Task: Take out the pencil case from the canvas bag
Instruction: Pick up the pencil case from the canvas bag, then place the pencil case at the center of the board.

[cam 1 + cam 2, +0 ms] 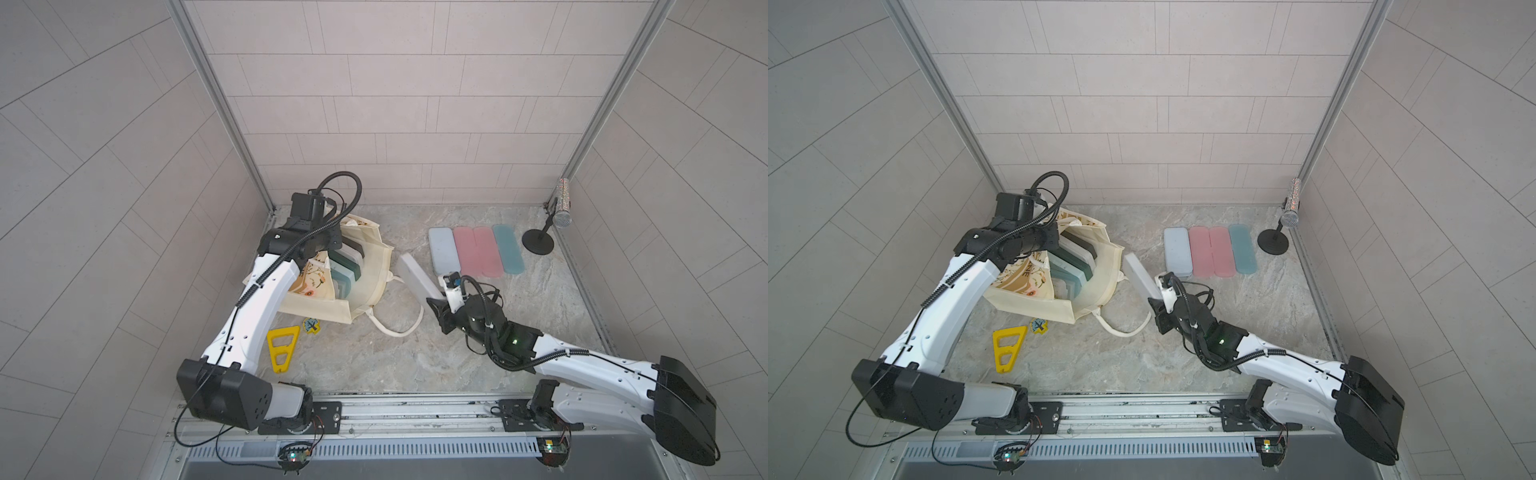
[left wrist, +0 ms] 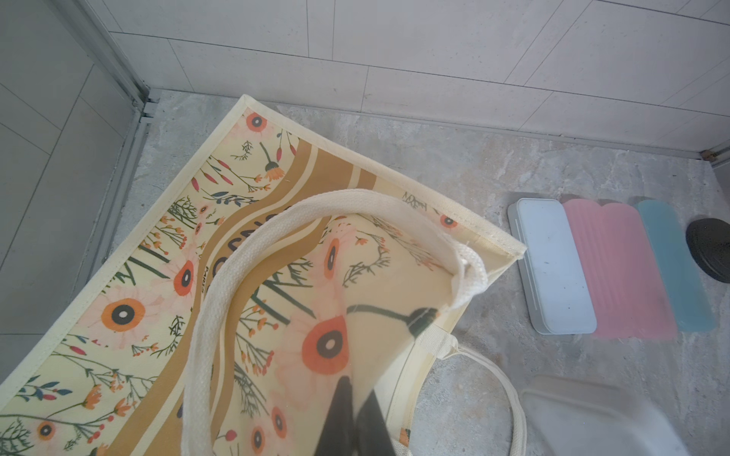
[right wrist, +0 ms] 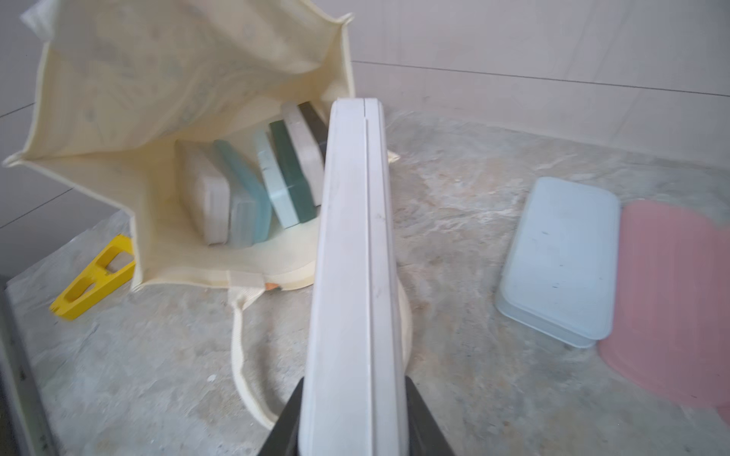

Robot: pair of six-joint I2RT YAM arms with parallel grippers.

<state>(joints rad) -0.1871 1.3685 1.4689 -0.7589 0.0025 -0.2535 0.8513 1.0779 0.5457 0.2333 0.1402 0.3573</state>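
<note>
Cream canvas bag (image 1: 370, 286) is gaping, left fingers (image 2: 340, 414) pinching its floral wall. Right fingers (image 3: 426, 419) are clamping one white slab-shaped pencil case (image 3: 351, 256); six rounded slabs (image 3: 247, 197) are standing inside.

The canvas bag (image 2: 130, 276) pinched by the left pincer (image 2: 357, 398) is coarse woven cloth, matt, with a ribbed webbing handle (image 2: 201, 335). The pencil case (image 3: 347, 237) in the right pincer (image 3: 355, 381) looks like smooth, matt hard plastic; the tabletop (image 3: 454, 244) beneath it, dull marbled stone
</note>
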